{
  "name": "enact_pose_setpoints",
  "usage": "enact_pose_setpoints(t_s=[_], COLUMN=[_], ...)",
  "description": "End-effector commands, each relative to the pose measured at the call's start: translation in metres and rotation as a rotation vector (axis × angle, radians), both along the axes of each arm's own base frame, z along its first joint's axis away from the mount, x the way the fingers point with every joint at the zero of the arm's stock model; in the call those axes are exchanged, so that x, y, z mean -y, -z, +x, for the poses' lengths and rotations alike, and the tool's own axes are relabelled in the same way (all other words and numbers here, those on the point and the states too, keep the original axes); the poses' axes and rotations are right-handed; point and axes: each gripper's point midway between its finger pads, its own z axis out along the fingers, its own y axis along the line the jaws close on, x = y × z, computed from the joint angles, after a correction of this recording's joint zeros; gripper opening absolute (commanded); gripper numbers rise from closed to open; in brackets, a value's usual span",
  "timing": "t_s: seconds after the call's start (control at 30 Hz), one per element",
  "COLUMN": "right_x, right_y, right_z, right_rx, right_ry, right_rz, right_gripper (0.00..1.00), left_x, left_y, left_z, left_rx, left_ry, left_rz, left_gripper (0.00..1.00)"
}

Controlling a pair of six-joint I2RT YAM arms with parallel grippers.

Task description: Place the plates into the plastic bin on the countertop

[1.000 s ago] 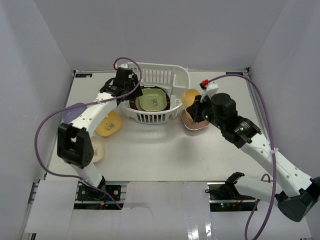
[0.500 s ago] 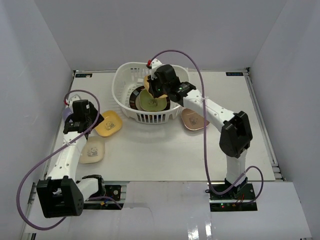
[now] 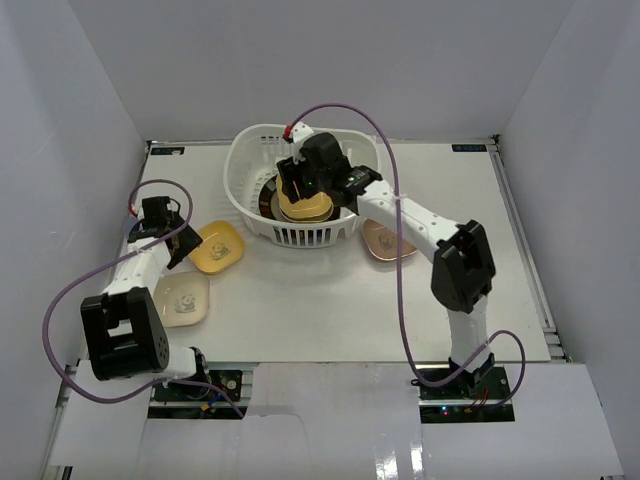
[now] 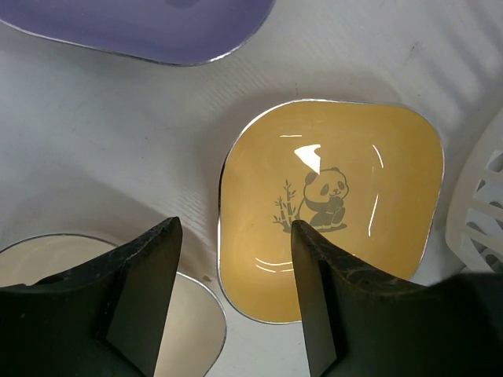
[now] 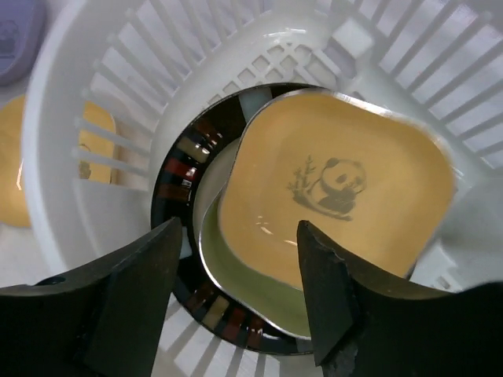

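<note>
In the top view the plastic bin (image 3: 300,236) stands at the back of the countertop (image 3: 330,300). My right gripper (image 5: 240,236) hangs open over it, gripping nothing. Below its fingers a yellow panda dish (image 5: 346,181) lies tilted on a green dish (image 5: 244,283), both on the large dark-rimmed plate (image 5: 177,169). My left gripper (image 4: 236,236) is open above the left rim of another yellow panda dish (image 4: 338,204) on the countertop. A lavender dish (image 4: 157,27) and a cream dish (image 4: 47,263) lie beside it. A brown dish (image 3: 385,240) lies right of the bin.
The bin's lattice wall (image 4: 479,204) stands close to the right of the yellow dish on the countertop. Pale grey walls enclose the table on three sides. The right arm (image 3: 420,220) reaches across from the near right edge, passing over the brown dish.
My right gripper carried a yellow dish into the bin, then opened and left it on the green dish. My left arm pulled back from the bin to the dishes on the left.
</note>
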Motion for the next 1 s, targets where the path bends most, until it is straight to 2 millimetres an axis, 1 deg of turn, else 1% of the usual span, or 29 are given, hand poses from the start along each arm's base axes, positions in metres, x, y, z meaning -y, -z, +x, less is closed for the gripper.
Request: enact_pose_setpoints(t_s=[0.0, 0.03, 0.07, 0.1, 0.13, 0.17, 0.2, 0.23, 0.27, 0.3, 0.33, 0.37, 0.4, 0.43, 0.47, 0.5, 0.53, 0.57, 0.6, 0.63, 0.67, 0.73, 0.77, 0.83, 0.87, 0.9, 0.97], right_x=[0.034, 0.044, 0.056, 0.077, 0.099, 0.116, 0.137, 0.173, 0.193, 0.228, 0.247, 0.258, 0.271, 0.296, 0.302, 0.319, 0.325, 0.328, 0.331, 0.333, 0.333, 0.334, 0.337, 0.340, 0.339, 0.338, 0.335], right_y=[-0.100, -0.105, -0.106, -0.135, -0.104, -0.099, -0.111, -0.076, -0.066, -0.068, -0.041, -0.033, -0.021, -0.008, 0.015, 0.027, 0.036, 0.046, 0.065, 0.074, 0.094, 0.109, 0.122, 0.131, 0.137, 0.139, 0.146], right_z=[-0.035, -0.043, -0.048, -0.059, -0.061, -0.062, -0.070, -0.062, -0.061, -0.056, -0.056, -0.059, -0.057, -0.052, -0.055, -0.051, -0.049, -0.048, -0.046, -0.043, -0.041, -0.040, -0.039, -0.038, -0.036, -0.036, -0.036], right_rx=[0.170, 0.187, 0.198, 0.252, 0.212, 0.205, 0.204, 0.156, 0.133, 0.125, 0.095, 0.076, 0.055, 0.037, -0.014, -0.036, -0.054, -0.084, -0.143, -0.165, -0.211, -0.255, -0.278, -0.287, -0.299, -0.305, -0.324], right_ry=[0.012, 0.022, 0.038, 0.085, 0.132, 0.166, 0.200, 0.282, 0.324, 0.388, 0.425, 0.431, 0.460, 0.518, 0.522, 0.563, 0.578, 0.586, 0.585, 0.589, 0.595, 0.597, 0.615, 0.631, 0.633, 0.630, 0.624], right_rz=[0.150, 0.166, 0.174, 0.228, 0.191, 0.196, 0.250, 0.225, 0.239, 0.293, 0.288, 0.294, 0.282, 0.268, 0.252, 0.247, 0.244, 0.240, 0.234, 0.228, 0.213, 0.204, 0.190, 0.183, 0.187, 0.193, 0.206], right_gripper=[0.64, 0.62, 0.57, 0.55, 0.53, 0.50, 0.50, 0.49, 0.49, 0.49, 0.51, 0.54, 0.55, 0.57, 0.63, 0.66, 0.68, 0.68, 0.69, 0.69, 0.69, 0.68, 0.68, 0.66, 0.64, 0.62, 0.56], left_x=[0.005, 0.006, 0.007, 0.008, 0.009, 0.010, 0.010, 0.010, 0.009, 0.008, 0.008, 0.009, 0.009, 0.009, 0.010, 0.010, 0.011, 0.011, 0.012, 0.011, 0.011, 0.013, 0.015, 0.016, 0.024, 0.025, 0.025], left_y=[-0.006, -0.004, -0.002, 0.002, 0.004, 0.007, 0.009, 0.011, 0.012, 0.015, 0.016, 0.017, 0.017, 0.020, 0.021, 0.022, 0.024, 0.026, 0.025, 0.025, 0.021, 0.015, 0.004, -0.008, -0.024, -0.033, -0.048], left_z=[0.015, 0.016, 0.017, 0.020, 0.021, 0.021, 0.022, 0.023, 0.023, 0.025, 0.026, 0.027, 0.029, 0.029, 0.029, 0.029, 0.028, 0.027, 0.027, 0.027, 0.027, 0.026, 0.025, 0.022, 0.019, 0.018, 0.011], left_rx=[0.037, 0.031, 0.025, 0.013, 0.006, -0.001, -0.006, -0.009, -0.013, -0.022, -0.023, -0.024, -0.022, -0.029, -0.031, -0.035, -0.040, -0.041, -0.040, -0.039, -0.028, -0.014, 0.014, 0.043, 0.089, 0.110, 0.137], left_ry=[0.049, 0.052, 0.058, 0.063, 0.068, 0.070, 0.067, 0.066, 0.064, 0.062, 0.062, 0.063, 0.063, 0.065, 0.065, 0.066, 0.069, 0.072, 0.075, 0.074, 0.079, 0.089, 0.097, 0.099, 0.124, 0.123, 0.116], left_rz=[-0.027, -0.030, -0.037, -0.044, -0.053, -0.059, -0.062, -0.062, -0.060, -0.060, -0.062, -0.065, -0.067, -0.071, -0.075, -0.075, -0.080, -0.081, -0.083, -0.079, -0.075, -0.075, -0.075, -0.070, -0.092, -0.091, -0.083], left_gripper=[0.68, 0.66, 0.65, 0.61, 0.59, 0.57, 0.53, 0.52, 0.50, 0.45, 0.43, 0.40, 0.38, 0.34, 0.33, 0.32, 0.25, 0.20, 0.16, 0.12, 0.01, 0.00, 0.00, 0.00, 0.00, 0.00, 0.00])
